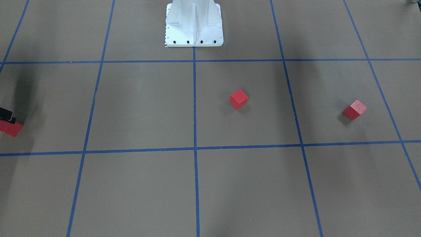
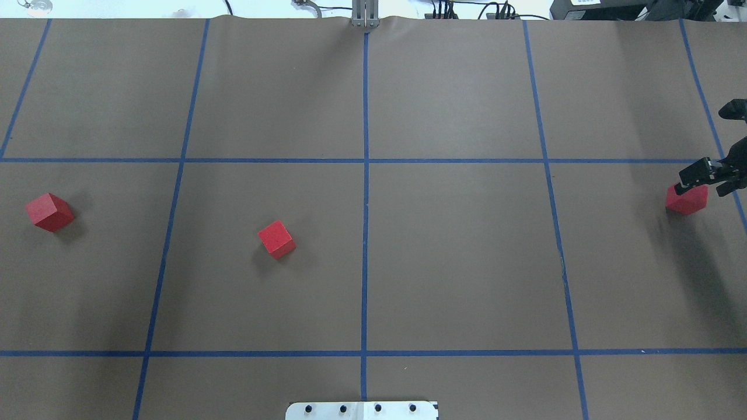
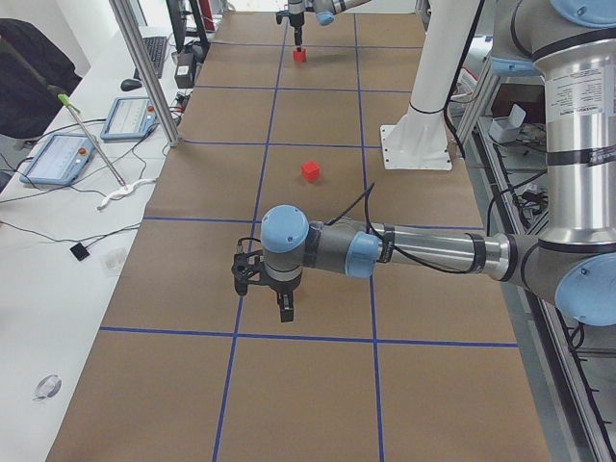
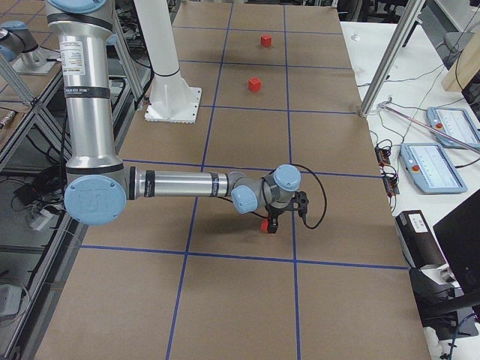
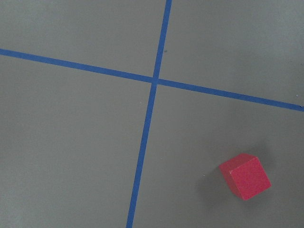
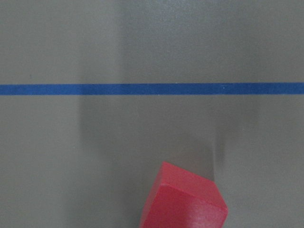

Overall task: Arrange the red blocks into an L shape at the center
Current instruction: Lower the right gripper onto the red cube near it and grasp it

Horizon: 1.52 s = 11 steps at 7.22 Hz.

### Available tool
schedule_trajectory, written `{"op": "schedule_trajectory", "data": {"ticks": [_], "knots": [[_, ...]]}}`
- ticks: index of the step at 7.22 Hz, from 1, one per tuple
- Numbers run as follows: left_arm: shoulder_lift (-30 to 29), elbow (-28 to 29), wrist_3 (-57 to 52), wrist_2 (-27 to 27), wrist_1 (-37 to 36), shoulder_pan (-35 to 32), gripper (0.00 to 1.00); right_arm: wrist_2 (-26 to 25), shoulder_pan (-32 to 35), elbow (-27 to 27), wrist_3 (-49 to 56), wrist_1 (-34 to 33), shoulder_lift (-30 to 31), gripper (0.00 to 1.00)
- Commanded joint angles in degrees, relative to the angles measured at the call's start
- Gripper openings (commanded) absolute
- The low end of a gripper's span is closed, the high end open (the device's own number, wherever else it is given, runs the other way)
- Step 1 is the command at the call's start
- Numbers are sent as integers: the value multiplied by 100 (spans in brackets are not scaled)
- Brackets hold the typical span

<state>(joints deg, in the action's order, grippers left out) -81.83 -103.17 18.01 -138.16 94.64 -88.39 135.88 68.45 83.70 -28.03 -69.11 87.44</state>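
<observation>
Three red blocks lie on the brown floor. One point(image 2: 49, 212) is at the far left and one point(image 2: 276, 239) is left of the middle vertical line; the center point(image 2: 365, 251) holds no block. The third block point(image 2: 687, 199) is at the far right, below the fingers of my right gripper point(image 2: 700, 188), which is open above the floor; the block is not lifted. It fills the bottom of the right wrist view point(image 6: 183, 202). My left gripper point(image 3: 285, 310) shows only in the exterior left view, where it is open above the floor. The left wrist view shows a block point(image 5: 245, 176) below it.
The white robot base plate point(image 2: 362, 410) sits at the near middle edge. Blue tape lines point(image 2: 366, 160) divide the floor into large squares. Cables and equipment point(image 2: 595, 9) line the far edge beyond the mat.
</observation>
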Motion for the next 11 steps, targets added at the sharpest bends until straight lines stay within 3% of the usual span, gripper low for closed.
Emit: {"op": "schedule_trajectory", "data": {"ticks": [1, 5, 6, 7, 8, 9, 11], "knots": [[0, 8, 1, 0, -7, -3, 100, 0, -42, -56, -1, 3, -17, 99], [0, -10, 1, 9, -7, -3, 100, 0, -139, -407, 8, 12, -201, 99], [0, -18, 1, 9, -7, -3, 100, 0, -139, -451, 8, 64, -201, 86], [0, -18, 1, 17, -7, -3, 100, -9, -139, -486, 8, 91, -184, 38], [0, -36, 1, 18, -16, -3, 100, 9, -139, -574, -1, 91, -210, 0], [0, -36, 1, 18, -7, -3, 100, 104, -113, -444, -1, 91, -297, 0], [9, -36, 10, 18, -16, -3, 100, 831, 1, 405, -219, -241, -403, 0]]}}
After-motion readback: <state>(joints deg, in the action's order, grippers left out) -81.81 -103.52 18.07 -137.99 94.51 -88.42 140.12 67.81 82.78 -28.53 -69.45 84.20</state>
